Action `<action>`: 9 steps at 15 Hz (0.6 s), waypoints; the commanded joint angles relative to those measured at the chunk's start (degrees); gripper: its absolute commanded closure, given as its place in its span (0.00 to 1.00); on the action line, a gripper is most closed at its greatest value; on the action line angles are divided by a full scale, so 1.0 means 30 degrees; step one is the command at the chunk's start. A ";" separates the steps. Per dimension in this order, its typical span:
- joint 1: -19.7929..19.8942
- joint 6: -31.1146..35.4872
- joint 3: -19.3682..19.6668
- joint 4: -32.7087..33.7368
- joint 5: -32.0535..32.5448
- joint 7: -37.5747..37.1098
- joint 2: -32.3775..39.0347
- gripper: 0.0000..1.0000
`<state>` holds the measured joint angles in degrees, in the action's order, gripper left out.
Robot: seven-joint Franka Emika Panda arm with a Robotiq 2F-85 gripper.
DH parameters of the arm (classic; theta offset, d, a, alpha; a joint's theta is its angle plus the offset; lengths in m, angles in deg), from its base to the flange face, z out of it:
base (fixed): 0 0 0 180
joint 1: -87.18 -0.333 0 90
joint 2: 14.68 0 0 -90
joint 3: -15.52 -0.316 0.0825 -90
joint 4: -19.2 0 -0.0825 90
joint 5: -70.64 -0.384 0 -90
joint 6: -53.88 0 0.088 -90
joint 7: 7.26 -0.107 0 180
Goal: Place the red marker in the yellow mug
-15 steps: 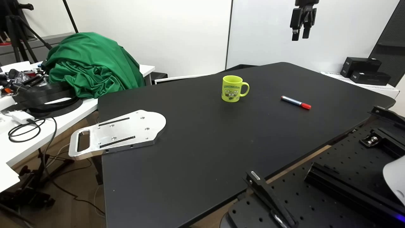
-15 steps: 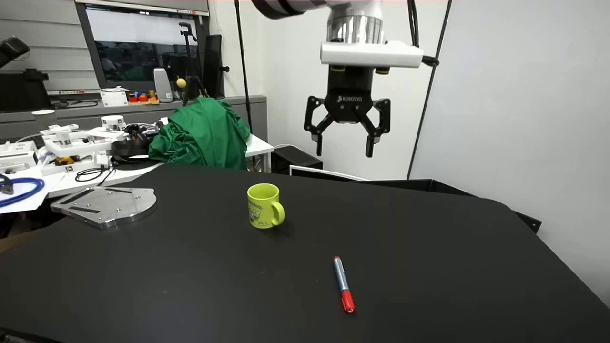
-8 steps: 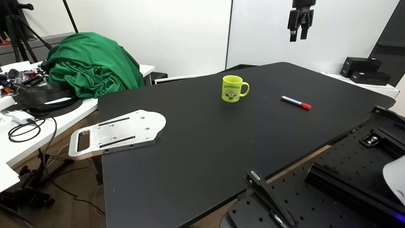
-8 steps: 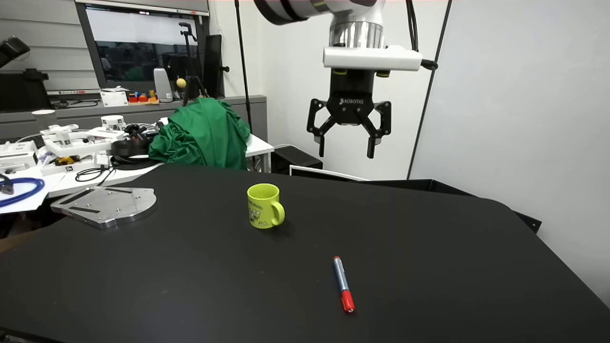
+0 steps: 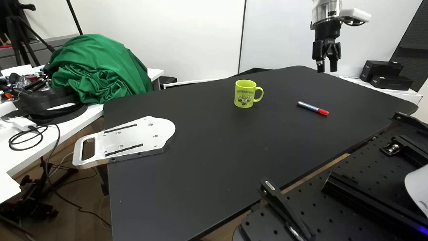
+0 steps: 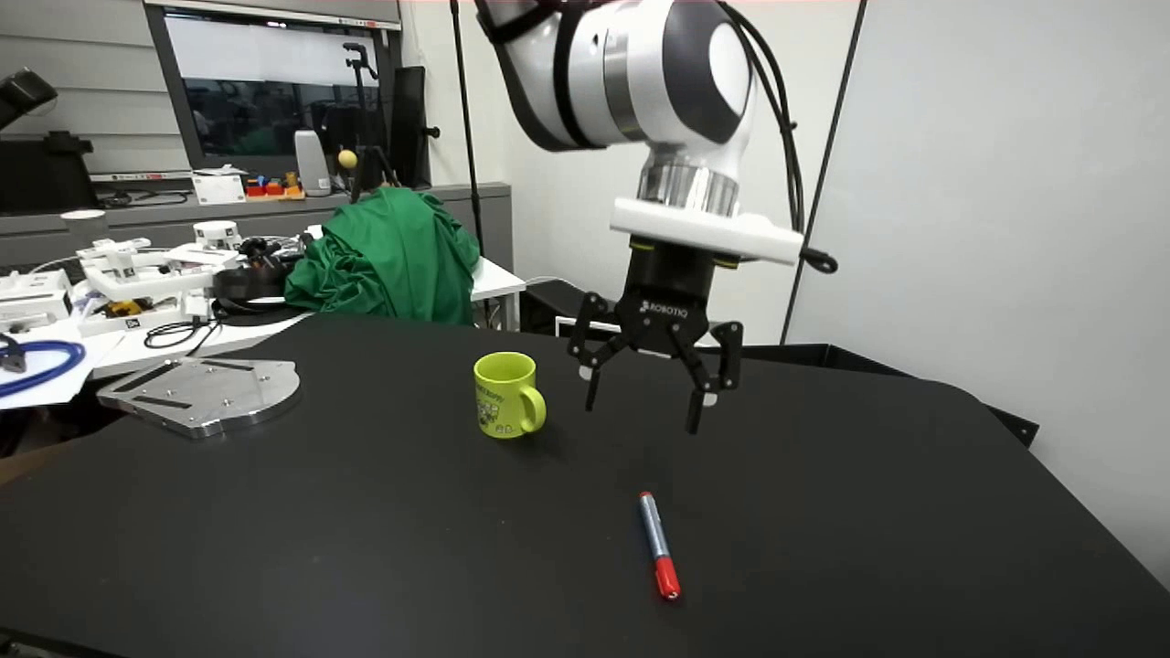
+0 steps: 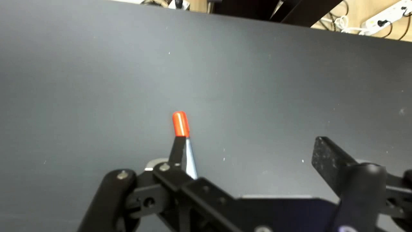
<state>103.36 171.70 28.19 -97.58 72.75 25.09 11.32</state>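
The red marker (image 5: 313,108) lies flat on the black table, with a grey barrel and a red cap; it also shows in an exterior view (image 6: 658,546). The yellow mug (image 5: 245,94) stands upright with its handle out to the side, also in an exterior view (image 6: 503,397). My gripper (image 6: 642,419) is open and empty, slightly tilted, in the air above the table; it shows too in an exterior view (image 5: 327,70). In the wrist view, the left finger of the gripper (image 7: 251,139) covers part of the marker's barrel; the red cap (image 7: 181,124) shows beyond its tip. The mug is out of the wrist view.
A silver metal plate (image 5: 133,137) lies over the edge of the black table (image 5: 200,187). A side table with a green cloth (image 5: 97,67) and clutter stands beyond. A black perforated base (image 5: 314,214) borders the table.
My gripper has come down towards the table and tilted, staying open. More of the arm shows in both exterior views. The marker and the mug have not moved.
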 commanded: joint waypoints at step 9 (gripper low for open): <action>0.2064 0.4107 -0.0461 0.0558 0.0743 -0.1215 0.4118 0.00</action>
<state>107.74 180.21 27.96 -97.80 74.19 22.74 21.14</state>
